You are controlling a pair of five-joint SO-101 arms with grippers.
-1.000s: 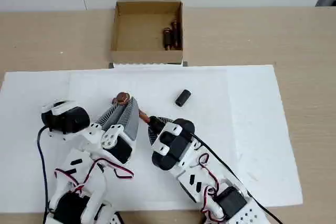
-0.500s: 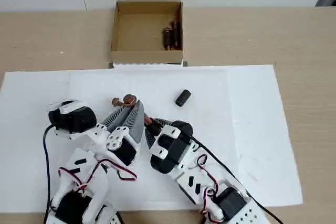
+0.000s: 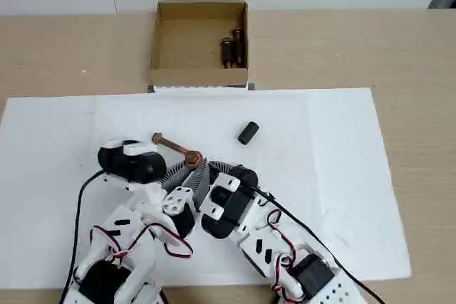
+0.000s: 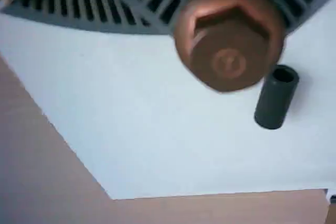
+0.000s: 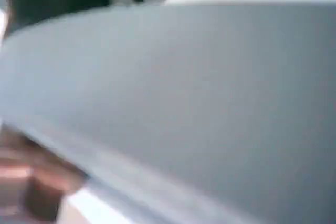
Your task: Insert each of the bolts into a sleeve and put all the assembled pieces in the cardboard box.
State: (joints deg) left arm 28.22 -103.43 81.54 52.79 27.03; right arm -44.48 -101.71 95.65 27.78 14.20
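Left end effector (image 3: pixel 194 167) clamps a copper bolt (image 3: pixel 174 147) near its head, while a black sleeve (image 3: pixel 248 133) lies apart on white paper (image 3: pixel 342 176).

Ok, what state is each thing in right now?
bolt: gripped by its head, in the sleeve that the right gripper holds.
left gripper: shut on the bolt.
other sleeve: lying loose on the white sheet, empty.
cardboard box: open.
assembled pieces: lying in the box by its right wall.
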